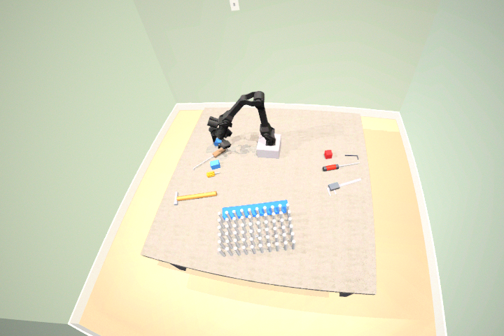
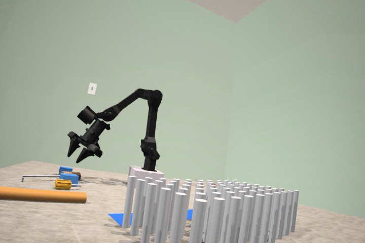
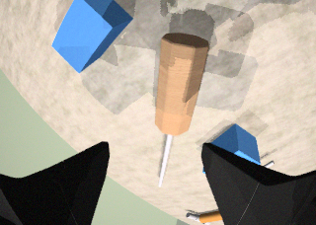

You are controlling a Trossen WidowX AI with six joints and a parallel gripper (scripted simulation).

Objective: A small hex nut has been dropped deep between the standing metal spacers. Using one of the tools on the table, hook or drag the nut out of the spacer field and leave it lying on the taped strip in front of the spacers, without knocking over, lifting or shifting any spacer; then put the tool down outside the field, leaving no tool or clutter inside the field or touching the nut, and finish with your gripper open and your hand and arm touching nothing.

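Observation:
The wooden-handled hook tool point(image 1: 218, 152) point(image 2: 40, 175) point(image 3: 180, 87) lies on the table at the left, its thin metal shaft pointing away from the arm's base. My gripper point(image 2: 73, 159) point(image 3: 156, 150) is partly open and empty. It hangs tilted above the tool; in the wrist view the handle is beyond the fingertips and the shaft shows between them. The metal spacers point(image 2: 198, 220) stand upright in rows. The blue taped strip point(image 1: 254, 206) point(image 2: 115, 218) runs along the field's side facing the base. I cannot make out the hex nut among the spacers.
Blue blocks point(image 1: 215, 164) point(image 3: 79, 33) lie on both sides of the handle. A yellow screwdriver point(image 1: 211, 174) point(image 2: 63, 184) and a hammer point(image 1: 197, 196) point(image 2: 36, 194) lie nearer the field. At right are a red cube point(image 1: 328, 154), hex key point(image 1: 351, 155), red screwdriver point(image 1: 330, 167) and grey-headed tool point(image 1: 334, 186).

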